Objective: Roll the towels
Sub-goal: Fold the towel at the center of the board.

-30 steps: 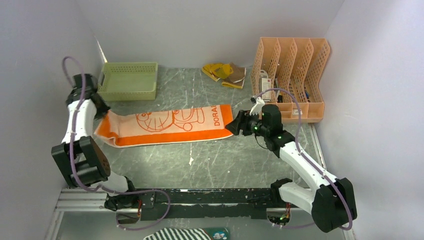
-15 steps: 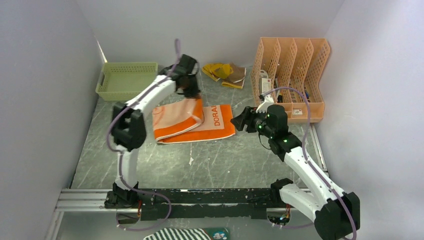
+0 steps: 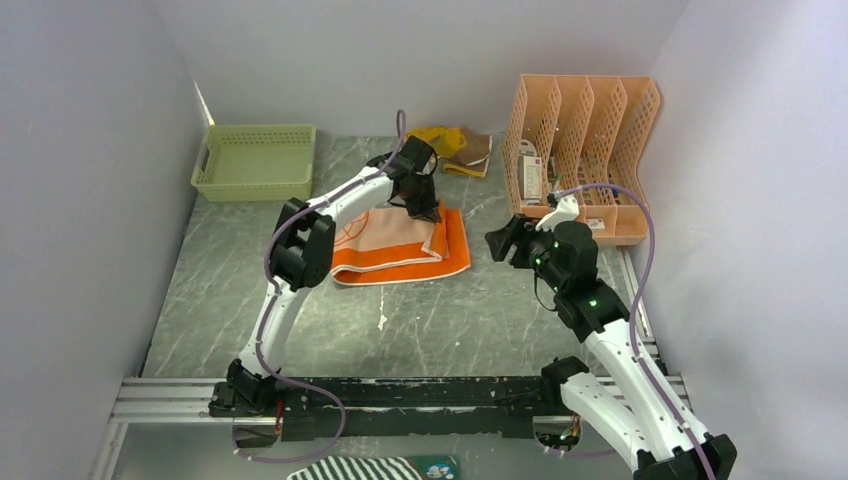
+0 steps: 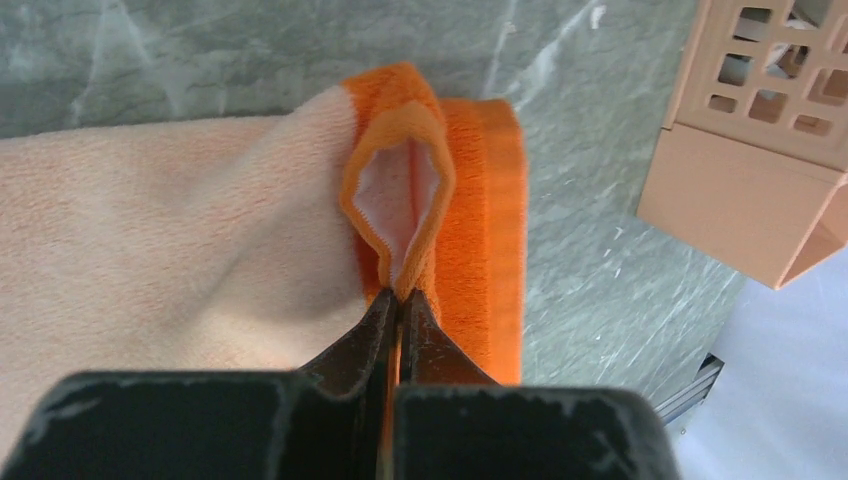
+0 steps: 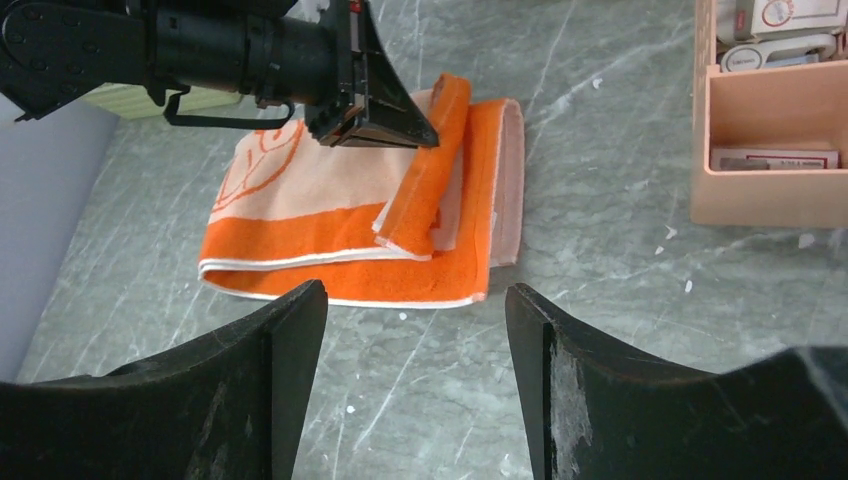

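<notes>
Tabletop (image 3: pixel 450 320): orange towel (image 3: pixel 400 268) now folded over itself

Yellow towel (image 3: pixel 447 138) partly behind the left arm (image 3: pixel 350 195) — striped cloth (image 3: pixel 350 470) partly off-frame below.

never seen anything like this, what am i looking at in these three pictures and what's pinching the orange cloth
These are two robot arms bolted at the near edge of a table. One picture comes from a fixed camera above and behind them. The other two come from a camera on each wrist, looking past the black left fingers and right fingers. On the table lie a folded orange towel, a yellow towel at the back, a green basket and a peach file rack. The left fingers are shut on one end of the orange towel, held up over the rest. The right fingers are open and hold nothing.
</notes>
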